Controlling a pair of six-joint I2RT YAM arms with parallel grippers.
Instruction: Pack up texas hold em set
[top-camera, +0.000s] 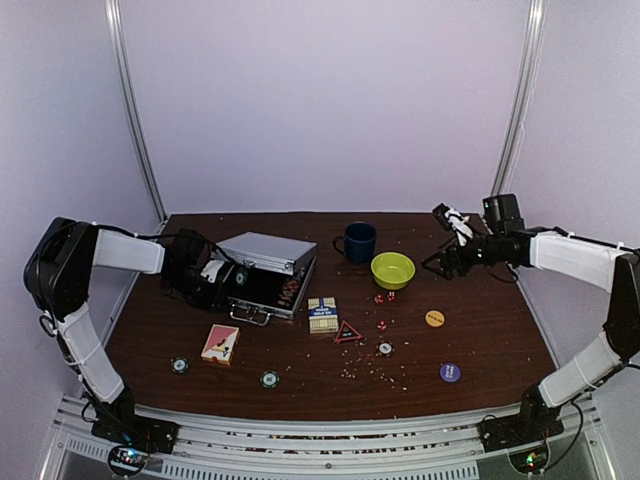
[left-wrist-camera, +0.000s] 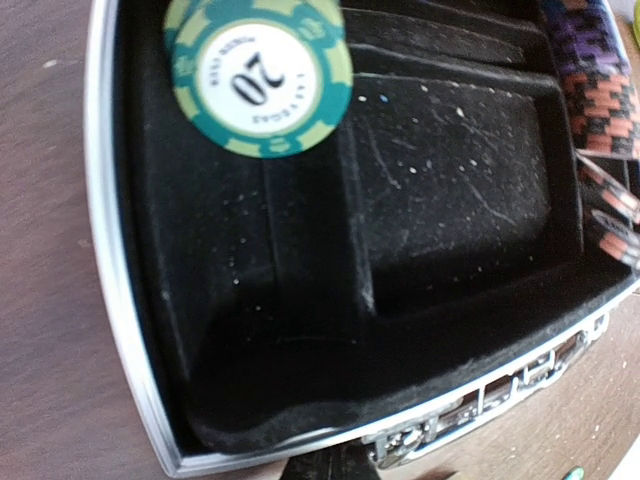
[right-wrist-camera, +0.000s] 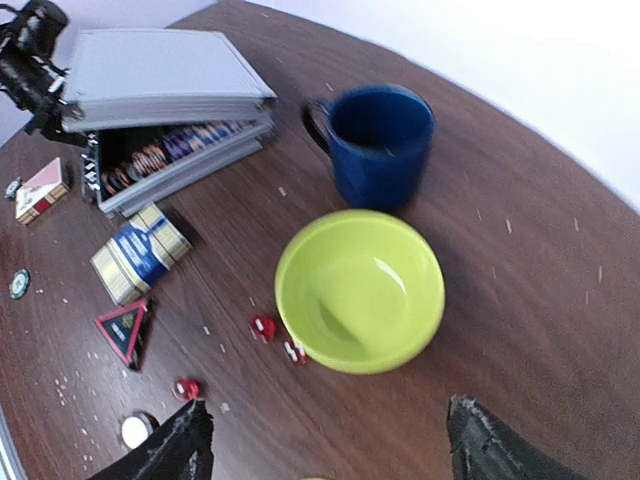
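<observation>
Briefcase (top-camera: 268, 255) of silver aluminium sits at the far left of the table (top-camera: 490, 330), standing only partway open over its black lining. A row of chips (left-wrist-camera: 600, 130) is racked toward its right end and one green chip (left-wrist-camera: 258, 75) lies flat inside. Much of the set is loose nearer the arms. The blue card box (top-camera: 322, 314) lies just near the case, its long axis running near to far. The red triangle (top-camera: 348, 332) is beside it and the red card box (top-camera: 220, 343) further left. The red dice (top-camera: 384, 297) lie just near-left of the yellow-green bowl (top-camera: 392, 269), one seemingly touching its rim. The left gripper (top-camera: 222, 278) is at the case's left end, fingers pressed together and apparently empty. The right gripper (top-camera: 432, 264) hovers just right of the bowl, jaws spread wide with nothing between them. The dice lie to its left and slightly nearer, so the right arm looks the nearer one for them, with the bowl crowding the approach.
</observation>
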